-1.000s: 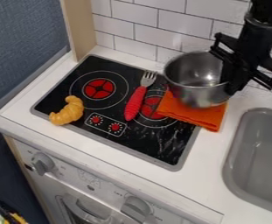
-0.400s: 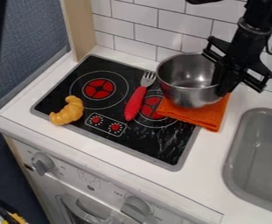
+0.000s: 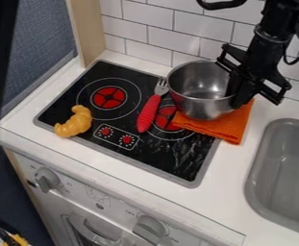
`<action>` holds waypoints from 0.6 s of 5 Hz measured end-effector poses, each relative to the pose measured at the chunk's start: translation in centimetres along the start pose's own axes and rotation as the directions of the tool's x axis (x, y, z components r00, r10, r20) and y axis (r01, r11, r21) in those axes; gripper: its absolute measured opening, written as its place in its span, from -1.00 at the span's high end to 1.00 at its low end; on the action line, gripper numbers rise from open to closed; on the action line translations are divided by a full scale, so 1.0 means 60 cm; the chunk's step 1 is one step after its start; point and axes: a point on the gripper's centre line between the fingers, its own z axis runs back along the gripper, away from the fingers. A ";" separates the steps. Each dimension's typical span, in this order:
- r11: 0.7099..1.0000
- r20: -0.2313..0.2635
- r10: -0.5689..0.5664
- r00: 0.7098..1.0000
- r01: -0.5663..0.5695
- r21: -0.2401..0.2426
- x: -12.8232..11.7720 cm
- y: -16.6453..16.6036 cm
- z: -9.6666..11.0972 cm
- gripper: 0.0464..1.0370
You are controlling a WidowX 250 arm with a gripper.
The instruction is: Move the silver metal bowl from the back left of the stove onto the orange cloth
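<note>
Nearest, along the bottom, the white front of a toy oven carries a grey left knob (image 3: 47, 179) and a grey right knob (image 3: 150, 228). Above it lies the white surface (image 3: 225, 192), with a grey sink (image 3: 258, 168) set into its right side. A black stove top (image 3: 58, 113) is set into the surface left of the sink, with two small red dials near its front edge. A yellow croissant (image 3: 76, 122) lies at its left front edge, just beside the dials. Farther in is the left burner (image 3: 108, 97), red inside a pale ring. A fork (image 3: 150, 110) lies to the right of this burner, its red handle toward the front and its metal tines toward the wall. Beside it, an orange cloth (image 3: 225, 129) overlaps the right edge of the stove top. The metal pot (image 3: 200, 103) is over the cloth and part of the right burner, close to the tines; whether its base touches the cloth is unclear. The black gripper (image 3: 237, 95) is clamped on the pot's right rim. Behind stand white wall tiles (image 3: 145, 19) and, at left, a wooden panel (image 3: 86, 29).
</note>
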 end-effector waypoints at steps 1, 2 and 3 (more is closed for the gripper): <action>1.000 0.002 -0.015 1.000 0.015 -0.009 0.000 -0.004 -0.002 0.90; 0.999 0.011 -0.032 0.999 0.032 -0.015 0.001 -0.013 -0.005 0.57; 0.999 0.013 -0.027 1.000 0.028 -0.033 -0.001 -0.021 -0.008 0.01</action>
